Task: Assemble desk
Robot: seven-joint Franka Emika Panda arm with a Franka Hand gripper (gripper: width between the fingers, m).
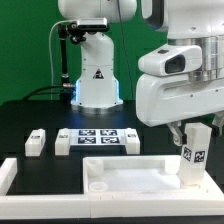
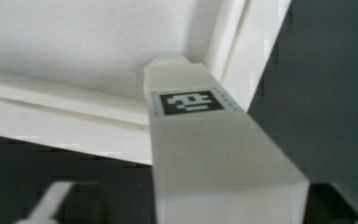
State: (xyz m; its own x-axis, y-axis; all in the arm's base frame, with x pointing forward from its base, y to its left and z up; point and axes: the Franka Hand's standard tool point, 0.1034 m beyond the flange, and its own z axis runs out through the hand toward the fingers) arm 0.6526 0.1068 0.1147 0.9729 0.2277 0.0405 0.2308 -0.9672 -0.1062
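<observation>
The white tray-like tabletop (image 1: 135,182) lies at the front of the black table. One white block leg (image 1: 192,155) with a square tag stands upright at its corner, on the exterior view's right. My gripper (image 1: 192,132) straddles the top of that leg. In the wrist view the leg (image 2: 202,150) runs up the middle toward the tabletop's raised rim (image 2: 51,100), its tag facing the camera. My gripper (image 2: 220,216) is open, with one finger (image 2: 44,206) set apart from the leg by a dark gap; the other finger is on the leg's other side.
Three loose legs (image 1: 35,143) (image 1: 63,142) (image 1: 128,140) lie in a row behind the tabletop, beside the marker board (image 1: 97,138). A white border rail (image 1: 12,175) runs along the exterior view's left. The robot's base (image 1: 97,80) stands at the back.
</observation>
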